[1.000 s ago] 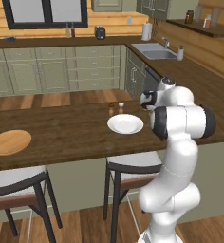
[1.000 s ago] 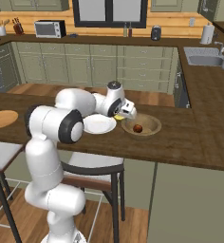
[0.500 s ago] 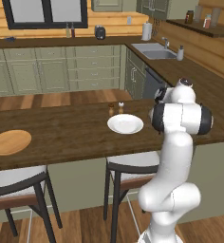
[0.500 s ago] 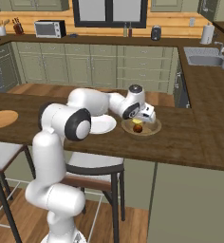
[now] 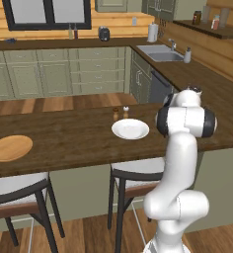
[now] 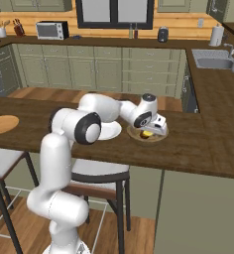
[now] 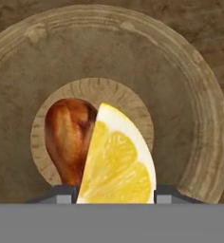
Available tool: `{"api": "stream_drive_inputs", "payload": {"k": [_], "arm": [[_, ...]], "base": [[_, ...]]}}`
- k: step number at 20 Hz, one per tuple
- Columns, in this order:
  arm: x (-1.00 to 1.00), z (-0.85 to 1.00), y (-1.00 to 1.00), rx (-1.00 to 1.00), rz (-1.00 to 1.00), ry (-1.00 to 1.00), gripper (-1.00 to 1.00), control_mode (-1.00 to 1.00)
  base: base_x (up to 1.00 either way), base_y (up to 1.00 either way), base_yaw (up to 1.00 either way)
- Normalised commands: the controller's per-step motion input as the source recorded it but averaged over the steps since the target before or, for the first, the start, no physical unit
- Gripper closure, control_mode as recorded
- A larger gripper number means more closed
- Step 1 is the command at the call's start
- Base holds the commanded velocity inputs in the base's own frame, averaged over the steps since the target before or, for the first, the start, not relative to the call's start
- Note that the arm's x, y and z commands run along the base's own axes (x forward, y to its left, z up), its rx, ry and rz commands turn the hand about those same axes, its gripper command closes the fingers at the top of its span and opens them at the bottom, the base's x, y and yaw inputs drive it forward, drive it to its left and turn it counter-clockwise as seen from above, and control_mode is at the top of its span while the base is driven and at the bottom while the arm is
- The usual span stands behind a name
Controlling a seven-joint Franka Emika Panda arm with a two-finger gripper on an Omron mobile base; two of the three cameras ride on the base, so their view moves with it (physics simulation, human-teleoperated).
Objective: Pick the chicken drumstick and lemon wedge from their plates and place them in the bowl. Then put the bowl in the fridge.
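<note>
Robot arm holds a lemon wedge over a wooden bowl on a kitchen counter.

The white arm stands on the floor in front of the dark wood counter [image 6: 208, 149] and reaches across to the wooden bowl [image 6: 158, 137]. Beside the bowl lies the glossy white plate [image 5: 130, 129], bare, and well apart at the counter's far end the tan wooden plate [image 5: 10, 147], also bare. Seen from the hand, the chicken drumstick [image 7: 66, 137] rests on the bowl's floor. In front of it, the gripper [image 7: 115, 194] has its jaws clamped on the yellow lemon wedge [image 7: 117, 161], one dark tip at each side, directly above the bowl.
</note>
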Motion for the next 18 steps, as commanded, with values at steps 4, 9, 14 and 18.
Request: {"api": "stream_drive_inputs", "payload": {"k": [4, 9, 14, 18], "arm": [[0.11, 0.01, 0.0, 0.0, 0.0, 0.0, -1.0, -1.0], [0.0, 0.08, 0.0, 0.0, 0.0, 0.0, -1.0, -1.0], [0.0, 0.12, 0.11, 0.0, 0.0, 0.0, -1.0, -1.0], [0.0, 0.32, 0.64, -0.07, 0.0, -0.07, -1.0, -1.0]], "base": [[0.0, 0.0, 0.0], [0.0, 0.0, 0.0], [0.0, 0.0, 0.0], [0.0, 0.0, 0.0]]}}
